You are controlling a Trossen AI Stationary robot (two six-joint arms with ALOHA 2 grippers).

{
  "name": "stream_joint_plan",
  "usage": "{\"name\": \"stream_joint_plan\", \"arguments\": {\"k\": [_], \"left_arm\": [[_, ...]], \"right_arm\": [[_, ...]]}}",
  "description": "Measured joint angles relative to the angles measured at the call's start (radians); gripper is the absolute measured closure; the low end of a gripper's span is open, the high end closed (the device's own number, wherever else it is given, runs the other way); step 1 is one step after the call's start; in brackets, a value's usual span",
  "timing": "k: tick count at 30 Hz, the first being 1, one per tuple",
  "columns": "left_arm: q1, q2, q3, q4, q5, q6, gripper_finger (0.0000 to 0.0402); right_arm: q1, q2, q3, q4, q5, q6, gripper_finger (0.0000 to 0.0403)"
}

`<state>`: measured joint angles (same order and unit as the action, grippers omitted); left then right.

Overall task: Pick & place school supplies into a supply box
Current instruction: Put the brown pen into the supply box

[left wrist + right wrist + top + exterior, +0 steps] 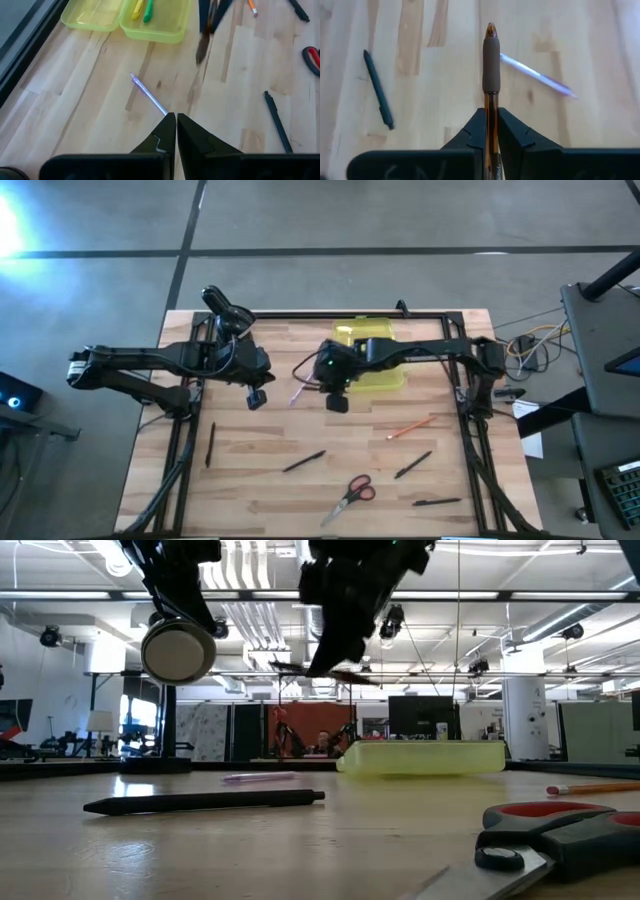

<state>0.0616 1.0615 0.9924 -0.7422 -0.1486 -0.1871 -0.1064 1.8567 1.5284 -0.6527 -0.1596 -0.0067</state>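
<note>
High view shows the right hand [337, 402] at frame centre clamped on a brown pen [491, 60], beside the supply box [372, 352] at upper centre, while the left hand [257, 399], fingers together, hovers centre-left over the surface [250, 480].

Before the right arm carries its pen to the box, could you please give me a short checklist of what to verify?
1. Grip: the right end effector is shut on a brown-grip pen, which sticks out straight ahead between the fingers. Ok.
2. Lift: in the low view that pen hangs well above the table. Ok.
3. Target: the supply box lies open, with a yellow and a green pen already inside. Ok.
4. Other arm: the left end effector is shut and empty, above the purple pen, off to the box's side. Ok.
5. Room left in the box for another pen: cannot tell.
</note>
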Motion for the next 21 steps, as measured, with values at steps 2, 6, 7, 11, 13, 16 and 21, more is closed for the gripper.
{"name": "stream_joint_plan", "arguments": {"k": [2, 6, 7, 11, 13, 16, 21], "left_arm": [[0.0, 0.0, 0.0, 0.0, -0.002, 0.002, 0.0401], [0.0, 0.0, 0.0, 0.0, -0.003, 0.002, 0.0401], [0.0, 0.0, 0.0, 0.001, -0.003, 0.002, 0.0401], [0.0, 0.0, 0.0, 0.001, -0.003, 0.002, 0.0401], [0.0, 0.0, 0.0, 0.001, -0.003, 0.002, 0.0401], [0.0, 0.0, 0.0, 0.001, -0.003, 0.001, 0.0401], [0.0, 0.0, 0.0, 0.002, -0.003, 0.001, 0.0401]], "right_arm": [[-0.002, -0.043, 0.0, -0.031, 0.001, -0.014, 0.0384], [-0.016, -0.129, 0.0, -0.104, -0.002, -0.038, 0.0385], [-0.024, -0.147, 0.0, -0.125, -0.002, -0.044, 0.0385], [-0.071, -0.205, 0.0, -0.236, -0.005, -0.067, 0.0385], [-0.106, -0.222, 0.0, -0.31, -0.036, -0.099, 0.0385], [-0.158, -0.226, 0.0, -0.397, -0.051, -0.143, 0.0385], [-0.232, -0.212, -0.008, -0.473, -0.05, -0.232, 0.0385]]}}
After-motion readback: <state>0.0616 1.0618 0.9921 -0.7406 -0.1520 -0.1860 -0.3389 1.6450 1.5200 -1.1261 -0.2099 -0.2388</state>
